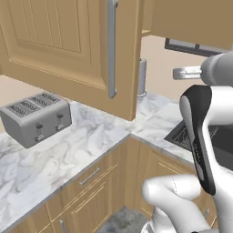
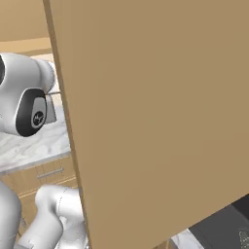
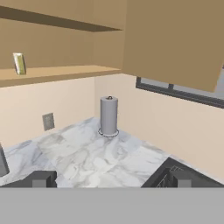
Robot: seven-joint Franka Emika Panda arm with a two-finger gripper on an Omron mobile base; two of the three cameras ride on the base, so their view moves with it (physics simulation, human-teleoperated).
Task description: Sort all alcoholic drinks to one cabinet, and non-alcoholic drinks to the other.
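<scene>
Between picks, my gripper (image 3: 109, 181) empty with its fingers spread apart.

Ahead and up to my left the open cabinet (image 3: 52, 74) holds one small pale item (image 3: 19, 63), too small to name. I judge the next move is finding another drink; only a paper-towel roll (image 3: 109, 116) stands ahead.
</scene>
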